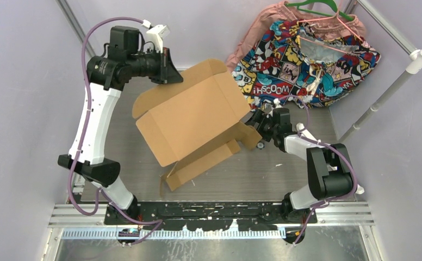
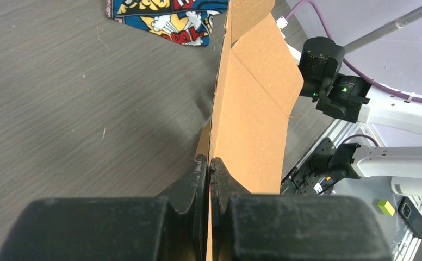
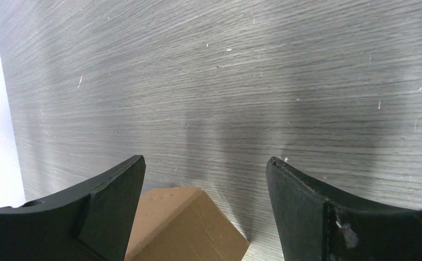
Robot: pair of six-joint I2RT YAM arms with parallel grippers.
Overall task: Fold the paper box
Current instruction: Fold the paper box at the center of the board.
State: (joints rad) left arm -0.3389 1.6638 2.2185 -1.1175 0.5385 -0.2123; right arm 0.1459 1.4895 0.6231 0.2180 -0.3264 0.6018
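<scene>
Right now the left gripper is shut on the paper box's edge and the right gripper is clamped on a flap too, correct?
Only the left gripper is shut on the paper box. The right gripper is open: the right wrist view shows its jaws wide apart, a cardboard corner low between them, ungripped.

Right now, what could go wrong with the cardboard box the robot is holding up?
1. The left fingers pinch just a thin edge of the paper box, which is tipped up, so it might slip or crease.
2. The right fingers stand open with only a cardboard corner near them, so nothing steadies that side.
3. The comic-print cloth lies close behind, so a swinging flap could snag it.
</scene>
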